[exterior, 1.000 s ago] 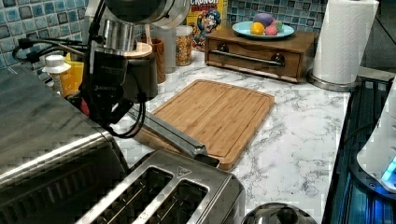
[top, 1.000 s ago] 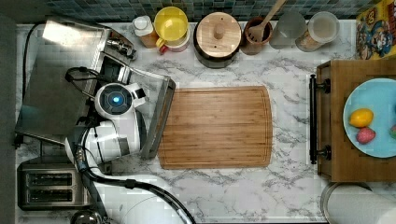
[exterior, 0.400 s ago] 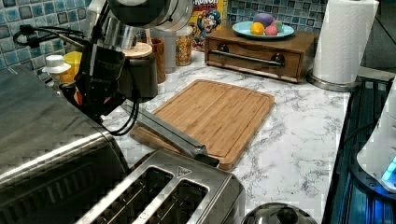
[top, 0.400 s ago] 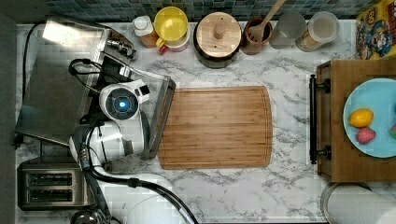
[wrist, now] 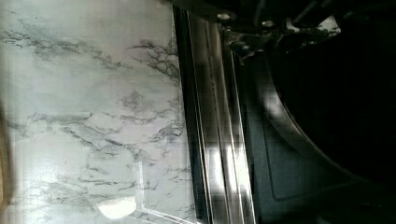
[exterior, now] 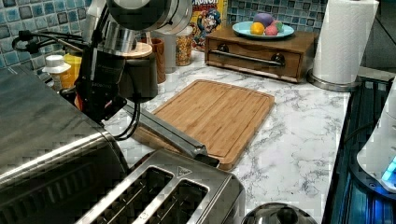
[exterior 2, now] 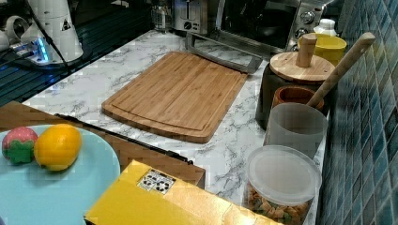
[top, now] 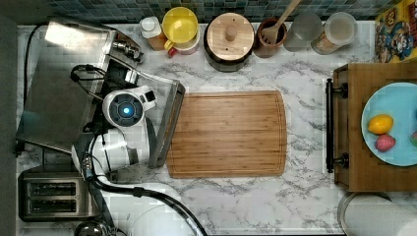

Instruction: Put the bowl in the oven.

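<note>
The oven (top: 61, 96) stands at the top view's left with its glass door (top: 164, 123) folded down flat onto the counter. My gripper (exterior: 97, 98) hangs over that door, right at the oven's mouth, under the wrist (top: 125, 110). Past the steel door hinge (wrist: 215, 130), the wrist view shows a dark curved rim (wrist: 289, 126) that looks like the bowl, low in the dark cavity. I cannot tell whether it rests on the oven floor or is held. In the right view the oven (exterior 2: 263, 21) stands open at the far end.
A bamboo cutting board (top: 228, 132) lies just beyond the door handle (exterior: 166, 133). The two-slot toaster (top: 51, 196) sits beside the oven. A wooden-lidded pot (top: 228, 34), a yellow cup (top: 180, 24) and jars line the back wall. A wooden box with a blue plate (top: 393, 123) is at the top view's right.
The arm has shifted a little toward the back wall, to the left view's left, over the lowered door. Nothing else has moved.
</note>
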Available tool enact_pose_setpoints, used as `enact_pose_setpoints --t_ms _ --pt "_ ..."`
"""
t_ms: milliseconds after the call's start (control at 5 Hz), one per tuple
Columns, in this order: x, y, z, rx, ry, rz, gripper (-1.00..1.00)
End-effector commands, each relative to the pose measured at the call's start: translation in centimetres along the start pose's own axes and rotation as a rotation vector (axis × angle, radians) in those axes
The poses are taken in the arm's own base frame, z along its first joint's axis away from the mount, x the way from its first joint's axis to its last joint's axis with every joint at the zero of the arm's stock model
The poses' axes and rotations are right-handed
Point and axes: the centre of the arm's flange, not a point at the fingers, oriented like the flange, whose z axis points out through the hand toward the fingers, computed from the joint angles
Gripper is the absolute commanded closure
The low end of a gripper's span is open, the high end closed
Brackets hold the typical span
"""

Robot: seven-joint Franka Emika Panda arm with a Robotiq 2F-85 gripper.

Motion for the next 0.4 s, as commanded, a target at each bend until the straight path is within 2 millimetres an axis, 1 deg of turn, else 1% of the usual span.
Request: enact_pose_setpoints --t_ms 200,400 --pt "0.1 -3.9 -2.5 -0.01 0.046 -0.02 0.0" --pt "0.6 -2.8 -4.0 0.035 0.058 0.035 0.0"
